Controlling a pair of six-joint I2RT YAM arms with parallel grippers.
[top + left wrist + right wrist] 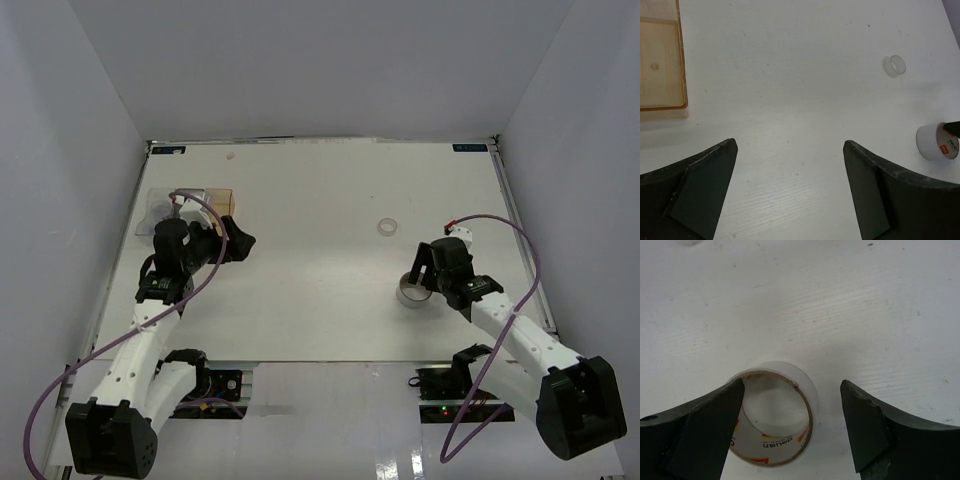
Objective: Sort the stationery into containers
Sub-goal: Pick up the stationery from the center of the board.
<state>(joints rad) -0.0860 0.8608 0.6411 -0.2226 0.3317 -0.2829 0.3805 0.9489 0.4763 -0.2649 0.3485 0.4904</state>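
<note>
Straddling one wall of the wide whitish tape roll [774,412] with the right gripper [791,390], held both fingers spread, one over the opening and one outside the roll, with nothing pinched. Located the roll on the white bench [840,300], right of centre in the top view and offset toward the finger at picture-left in the wrist view. Could not tell whether that finger touched the roll's wall. Judged the spread as set with one finger for the opening and one outside, so that closing would clamp on the thin wall and not across the full body.

Found the left gripper [790,145] likewise spread and unloaded, above bare bench near the amber-orange see-through plastic bin [683,75]. Judged this as a waiting posture close to the containers and well apart from the right arm's working area. Found the row of see-through bins [150,205] at the far left of the bench, partly covered by the left arm. Could not read their contents.

Noted a small translucent tape ring [388,227] lying flat, apart from the wide roll and farther from the arm bases, touched by neither gripper.

Judged the step in hand as the grasp of the wide roll. Expected the next move to call for a closure on the wall, then a long carry across the bench to the bins. Flagged one risk: with the roll off-centre, the nearer finger might push or tip it before the other made contact.
</note>
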